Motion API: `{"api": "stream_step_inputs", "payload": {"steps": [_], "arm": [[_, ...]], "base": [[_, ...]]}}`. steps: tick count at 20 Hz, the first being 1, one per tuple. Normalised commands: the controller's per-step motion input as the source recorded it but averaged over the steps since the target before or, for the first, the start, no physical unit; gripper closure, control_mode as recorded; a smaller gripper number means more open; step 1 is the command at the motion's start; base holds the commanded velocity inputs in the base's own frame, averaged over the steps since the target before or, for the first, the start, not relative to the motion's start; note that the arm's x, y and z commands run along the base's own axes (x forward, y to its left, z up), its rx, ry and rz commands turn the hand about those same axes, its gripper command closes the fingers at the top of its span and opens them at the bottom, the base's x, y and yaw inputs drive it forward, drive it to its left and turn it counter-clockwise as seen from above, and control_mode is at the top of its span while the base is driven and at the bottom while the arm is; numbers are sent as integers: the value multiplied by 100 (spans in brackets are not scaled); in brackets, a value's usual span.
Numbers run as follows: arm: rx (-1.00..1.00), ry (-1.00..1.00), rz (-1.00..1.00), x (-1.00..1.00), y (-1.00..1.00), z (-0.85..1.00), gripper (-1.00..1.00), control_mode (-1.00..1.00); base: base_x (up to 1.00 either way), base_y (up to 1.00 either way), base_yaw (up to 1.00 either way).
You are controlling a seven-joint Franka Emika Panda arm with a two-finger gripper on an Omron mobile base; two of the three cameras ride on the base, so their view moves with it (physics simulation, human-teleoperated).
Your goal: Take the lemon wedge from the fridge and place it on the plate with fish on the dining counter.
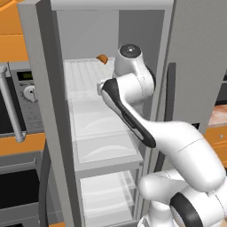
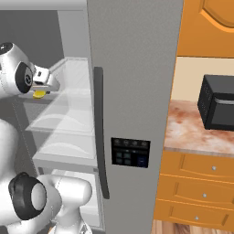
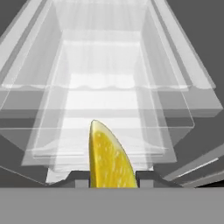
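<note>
Item: two-finger gripper (image 3: pixel 111 183), dark-tipped, on a white arm reaching into the open compartment. State: clenched on the bright yellow crescent-shaped lemon wedge (image 3: pixel 109 159), which stands up between the two tips in the hand view, pointed end away from the camera. In the right base view the same wedge (image 2: pixel 39 94) shows as a yellow sliver under the hand, at the front edge of an upper shelf. Judged purpose of the grip: pinched across its thin flanks, the narrowest span a small slippery piece offers.

Item: white, translucent shelves (image 3: pixel 105 94), stacked and receding below and beyond the wedge; whether the wedge touches one cannot be told.

Item: small orange-brown lump (image 1: pixel 103 58), at the back of the upper shelf, well apart from the hand; not wanted.

Item: tall matte grey fridge (image 2: pixel 132 68), one door shut with long dark vertical handle (image 2: pixel 100 132), the other open to admit the arm.

Step in hand, judged: grasp made; withdrawal toward the dining counter not yet done.
</note>
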Motion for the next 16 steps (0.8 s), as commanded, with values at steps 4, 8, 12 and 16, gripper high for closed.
{"api": "stream_step_inputs", "payload": {"steps": [4,8,12,16], "arm": [[3,-10,0,-97,-67,-35,100,-100],[0,-1,0,-3,0,0,100,-100],[0,6,0,-19,-1,-9,100,-100],[0,0,0,0,0,0,100,100]], "base": [[0,0,0],[0,0,0],[0,0,0],[-97,-26,6]]}}
